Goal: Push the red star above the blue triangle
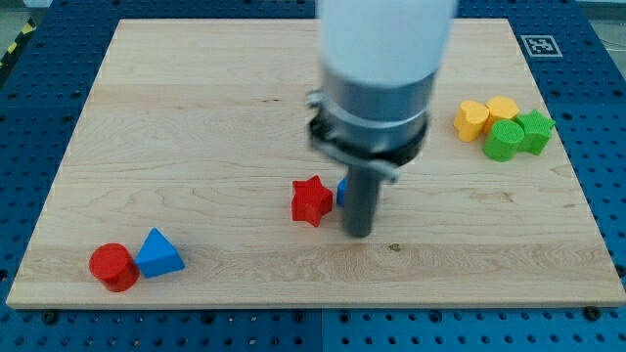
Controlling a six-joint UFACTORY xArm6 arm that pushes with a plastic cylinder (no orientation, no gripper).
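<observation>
The red star (311, 199) lies near the middle of the wooden board. My tip (359, 233) is on the board just to the star's right and slightly lower, a small gap apart. A blue block (342, 192) shows as a sliver between the star and the rod, mostly hidden by the rod. The blue triangle (158, 253) sits at the lower left, far from the star, touching a red cylinder (113, 267) on its left.
Two yellow blocks (472, 118) (503, 110) and two green blocks (506, 140) (536, 130) cluster at the view's right. The wooden board (196, 117) sits on a blue perforated table. The arm's white and grey body hides the top middle of the board.
</observation>
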